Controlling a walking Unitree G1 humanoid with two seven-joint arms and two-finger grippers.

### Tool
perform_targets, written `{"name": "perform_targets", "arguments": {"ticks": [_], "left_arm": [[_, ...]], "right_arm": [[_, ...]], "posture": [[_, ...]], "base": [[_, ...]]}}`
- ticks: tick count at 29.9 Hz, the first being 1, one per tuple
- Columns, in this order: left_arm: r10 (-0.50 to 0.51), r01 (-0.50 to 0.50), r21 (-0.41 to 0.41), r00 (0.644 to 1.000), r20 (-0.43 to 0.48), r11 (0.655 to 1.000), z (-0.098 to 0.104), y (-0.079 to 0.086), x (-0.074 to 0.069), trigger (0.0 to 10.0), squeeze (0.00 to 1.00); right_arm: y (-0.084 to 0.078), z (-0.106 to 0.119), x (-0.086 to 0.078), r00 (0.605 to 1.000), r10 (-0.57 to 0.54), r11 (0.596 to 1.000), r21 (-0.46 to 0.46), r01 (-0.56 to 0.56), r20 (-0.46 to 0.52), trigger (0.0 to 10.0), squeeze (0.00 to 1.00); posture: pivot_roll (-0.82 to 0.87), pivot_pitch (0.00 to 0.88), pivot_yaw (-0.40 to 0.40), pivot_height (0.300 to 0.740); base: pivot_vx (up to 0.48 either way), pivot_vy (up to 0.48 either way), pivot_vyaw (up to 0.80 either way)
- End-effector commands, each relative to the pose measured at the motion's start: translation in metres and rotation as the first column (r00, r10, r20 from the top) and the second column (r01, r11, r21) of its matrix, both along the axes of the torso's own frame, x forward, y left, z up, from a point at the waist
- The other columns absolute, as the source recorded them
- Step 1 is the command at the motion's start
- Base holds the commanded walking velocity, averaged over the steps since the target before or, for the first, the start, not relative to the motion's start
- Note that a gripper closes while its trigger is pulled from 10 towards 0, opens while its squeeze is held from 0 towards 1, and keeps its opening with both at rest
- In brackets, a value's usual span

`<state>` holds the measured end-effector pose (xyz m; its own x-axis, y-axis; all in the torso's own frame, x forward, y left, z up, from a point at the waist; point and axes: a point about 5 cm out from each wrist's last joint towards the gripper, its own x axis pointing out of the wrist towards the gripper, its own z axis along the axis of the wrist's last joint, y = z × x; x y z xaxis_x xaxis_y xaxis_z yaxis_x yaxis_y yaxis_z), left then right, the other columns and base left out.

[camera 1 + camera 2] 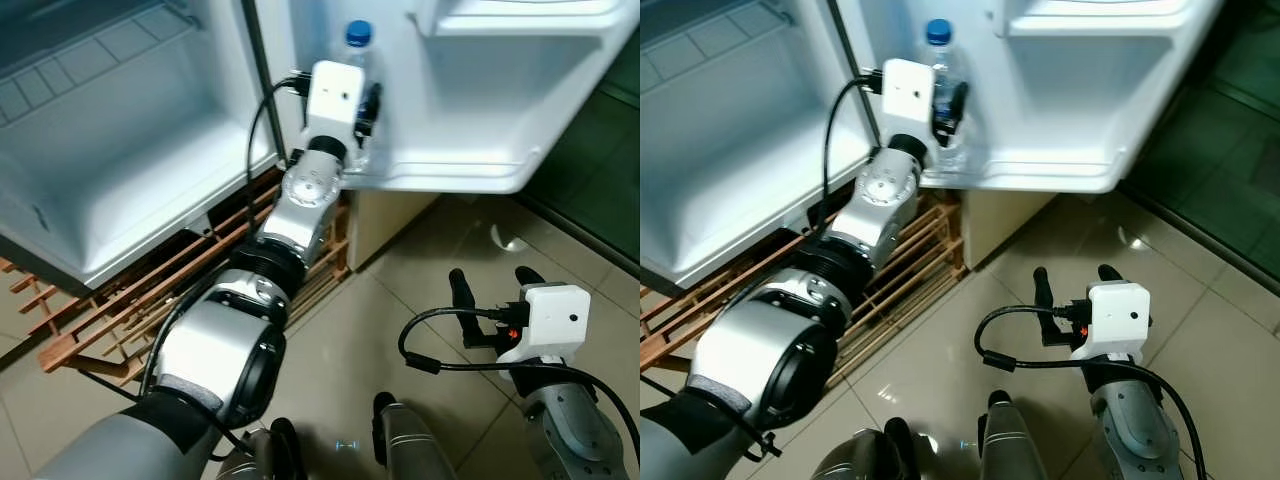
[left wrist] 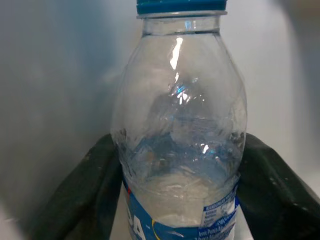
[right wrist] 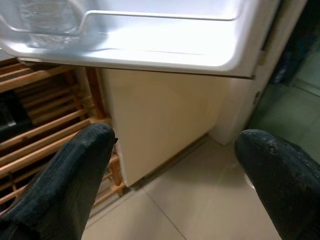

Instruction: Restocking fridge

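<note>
A clear water bottle with a blue cap and blue label stands upright in the lower shelf of the open fridge door, at its left end. My left gripper reaches up to it from the left, and its black fingers press both sides of the bottle just above the label, so it is shut on it. My right gripper hangs low over the tiled floor, open with nothing between its fingers.
The open white fridge compartment lies to the left, bare inside. A slatted wooden rack sits under it. A cream cabinet panel stands below the door shelf. An upper door shelf is above.
</note>
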<state>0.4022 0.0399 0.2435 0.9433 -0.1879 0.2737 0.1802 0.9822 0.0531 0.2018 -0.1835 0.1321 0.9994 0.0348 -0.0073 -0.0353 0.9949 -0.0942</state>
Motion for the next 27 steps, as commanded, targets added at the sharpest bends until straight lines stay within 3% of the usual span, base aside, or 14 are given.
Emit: {"name": "perform_targets", "arguments": {"ticks": [1,4,10,17,20,27], "left_arm": [[0.060,-0.059,0.014,0.992,-0.114,0.998,-0.023,0.013,0.003,10.0,1.00],[0.039,-0.043,-0.031,0.991,-0.124,0.999,-0.022,0.015,0.003,10.0,1.00],[-0.026,0.026,-0.004,0.998,-0.055,1.000,-0.008,0.015,0.001,10.0,1.00],[-0.037,0.036,-0.026,0.998,-0.060,0.999,-0.008,0.020,-0.001,10.0,1.00],[-0.070,0.068,-0.038,0.995,-0.073,0.997,-0.018,0.025,-0.006,10.0,1.00],[-0.130,0.130,-0.045,0.991,0.013,0.990,-0.002,0.032,-0.020,10.0,1.00]], "right_arm": [[-0.002,-0.005,0.000,1.000,-0.008,1.000,-0.003,0.008,-0.028,10.0,0.00],[-0.003,-0.006,0.001,0.999,-0.007,1.000,-0.004,0.006,-0.031,10.0,0.00],[-0.001,-0.006,0.008,1.000,0.011,1.000,-0.001,-0.011,-0.021,10.0,0.00],[-0.002,-0.008,0.013,1.000,0.017,1.000,-0.004,-0.017,-0.023,10.0,0.00],[-0.004,-0.007,0.017,1.000,0.019,1.000,-0.010,-0.019,-0.017,10.0,0.00],[-0.007,-0.006,0.022,1.000,0.019,1.000,-0.013,-0.019,-0.006,10.0,0.00]], "posture": [[-0.34,0.224,0.095,0.740],[-0.33,0.215,0.092,0.740],[-0.32,0.193,0.084,0.740],[-0.31,0.174,0.077,0.740],[-0.30,0.163,0.072,0.740],[-0.29,0.144,0.068,0.740]], "base": [[0.000,0.000,0.00],[0.000,0.000,0.00],[0.000,0.000,0.00],[0.000,0.000,0.00],[0.000,0.000,0.00],[0.000,0.000,0.00]]}}
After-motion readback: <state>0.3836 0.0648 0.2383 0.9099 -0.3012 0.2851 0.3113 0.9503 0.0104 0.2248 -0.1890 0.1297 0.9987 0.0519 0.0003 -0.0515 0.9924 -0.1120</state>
